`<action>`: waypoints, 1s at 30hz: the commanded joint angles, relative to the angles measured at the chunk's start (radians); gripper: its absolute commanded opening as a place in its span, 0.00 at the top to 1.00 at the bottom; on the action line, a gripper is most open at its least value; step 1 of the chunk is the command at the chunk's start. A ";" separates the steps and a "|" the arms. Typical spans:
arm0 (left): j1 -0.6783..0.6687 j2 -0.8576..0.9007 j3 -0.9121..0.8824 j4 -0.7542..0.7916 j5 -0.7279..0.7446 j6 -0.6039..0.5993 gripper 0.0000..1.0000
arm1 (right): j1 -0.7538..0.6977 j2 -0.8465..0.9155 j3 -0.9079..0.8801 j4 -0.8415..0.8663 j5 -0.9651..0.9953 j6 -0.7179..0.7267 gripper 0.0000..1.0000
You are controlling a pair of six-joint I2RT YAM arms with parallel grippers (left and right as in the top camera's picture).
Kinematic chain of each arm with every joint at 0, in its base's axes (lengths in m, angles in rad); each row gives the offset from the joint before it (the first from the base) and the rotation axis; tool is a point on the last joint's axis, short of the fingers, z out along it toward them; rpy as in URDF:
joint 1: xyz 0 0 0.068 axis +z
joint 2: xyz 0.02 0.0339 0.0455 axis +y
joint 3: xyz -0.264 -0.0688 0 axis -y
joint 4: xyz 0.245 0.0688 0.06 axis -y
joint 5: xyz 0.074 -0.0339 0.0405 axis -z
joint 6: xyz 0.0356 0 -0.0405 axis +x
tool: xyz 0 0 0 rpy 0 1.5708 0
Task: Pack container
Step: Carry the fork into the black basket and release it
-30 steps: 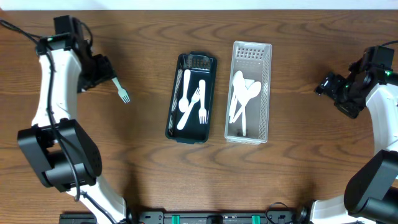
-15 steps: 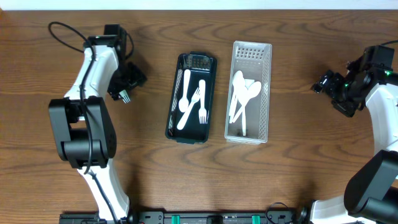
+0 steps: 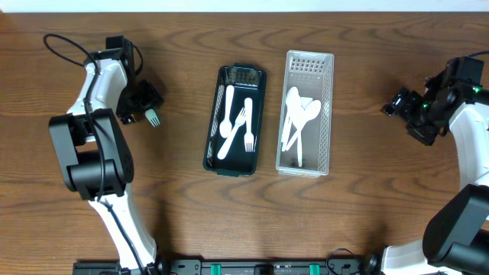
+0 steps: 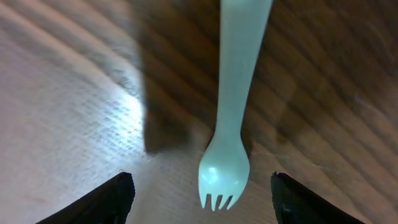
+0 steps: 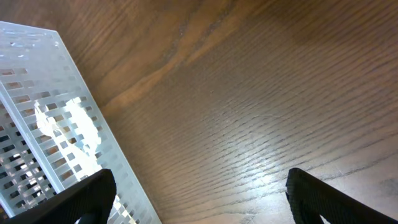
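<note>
A pale green plastic fork (image 3: 153, 118) lies on the wooden table left of the black tray; in the left wrist view the fork (image 4: 229, 130) lies between my spread fingers. My left gripper (image 3: 145, 109) is open, right over the fork. The black tray (image 3: 212, 145) holds white forks and a spoon. The clear slotted bin (image 3: 326, 114) to its right holds white spoons; its corner shows in the right wrist view (image 5: 43, 143). My right gripper (image 3: 399, 105) is open and empty at the far right, over bare table.
The table's far edge meets a white wall at the top of the overhead view. A cable loops off the left arm at the upper left (image 3: 57, 42).
The left arm swung right and then back a little to the left, coming down over the green fork. The fork has stayed on the table. The right arm has barely moved.
</note>
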 commanded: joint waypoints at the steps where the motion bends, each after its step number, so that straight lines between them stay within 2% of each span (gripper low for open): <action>1: -0.002 0.022 -0.006 0.000 0.007 0.074 0.27 | 0.006 0.006 -0.002 -0.004 -0.011 0.014 0.09; 4: -0.002 0.032 -0.006 -0.002 0.007 0.081 0.31 | 0.006 0.006 -0.002 -0.004 -0.011 0.014 0.09; 9: -0.002 0.058 -0.006 -0.001 0.007 0.081 0.46 | 0.006 0.006 -0.002 -0.014 -0.011 0.013 0.09; 12: -0.002 0.068 -0.006 -0.003 0.007 0.081 0.50 | 0.006 0.006 -0.002 -0.016 -0.011 0.014 0.09; 20: -0.002 0.073 -0.006 -0.012 0.030 0.081 0.76 | 0.006 0.006 -0.002 -0.026 -0.011 0.014 0.10; 25: -0.002 0.069 -0.002 -0.068 0.037 0.122 0.85 | 0.006 0.006 -0.002 -0.027 -0.011 0.014 0.10; 30: -0.026 0.031 0.074 -0.212 0.037 0.212 0.91 | 0.006 0.006 -0.002 -0.027 -0.012 0.014 0.10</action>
